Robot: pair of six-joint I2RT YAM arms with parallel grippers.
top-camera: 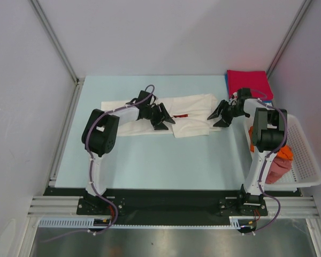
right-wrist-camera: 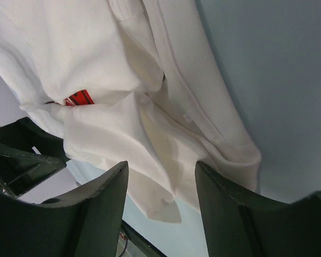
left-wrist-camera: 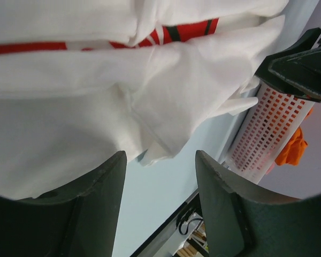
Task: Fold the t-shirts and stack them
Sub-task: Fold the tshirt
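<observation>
Running side to side on the tabletop (top-camera: 160, 160), the white t-shirt (top-camera: 195, 122) sits under the open left fingers (left-wrist-camera: 91, 206), its end beside the open right fingers (right-wrist-camera: 88, 209).

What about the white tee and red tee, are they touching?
Apart. Top view shows a strip of table between the white tee and the red tee.

Bare table (top-camera: 150, 160) runs along the near edge and into the far left corner. The white t-shirt (top-camera: 195, 122) sprawls mid-table; a red folded stack (top-camera: 249, 83) fills the far right corner, the basket (top-camera: 305, 155) lines the right edge.
</observation>
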